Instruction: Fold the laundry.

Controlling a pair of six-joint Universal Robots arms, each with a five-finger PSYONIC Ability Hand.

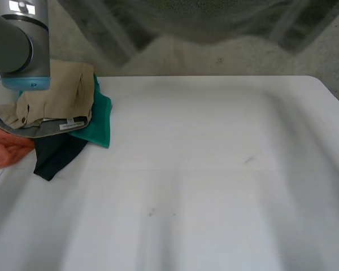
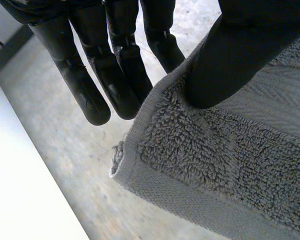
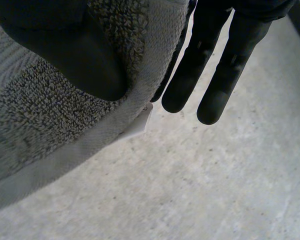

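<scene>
Left hand [image 2: 115,70] has its thumb clamped on 1 corner of the grey towel [image 2: 230,165]. Fingers are straight w/ the terry pinched btwn thumb and the fingers behind it, so it's gripping, not just resting. Right hand [image 3: 65,55] does the same at a hemmed edge by the white label [image 3: 140,122]: thumb on top of the cloth, 2 fingers sticking straight out past it, the rest hidden behind. Towel is up in the air off the table [image 1: 214,169], w/ concrete floor [image 3: 215,190] below both hands; table's white edge is just beside the left hand. Grey blur beyond table's far edge in head view is prob the same towel, can't confirm. A 2-point hold like this prob lets it hang open so it can be laid flat on table's bare middle. Folding itself looks not yet started. Other laundry sits at table's left edge: tan garment [image 1: 62,96] on top, green cloth [image 1: 99,124], black cloth [image 1: 56,155], orange cloth [image 1: 5,149], prob kept aside so the middle is free.
</scene>
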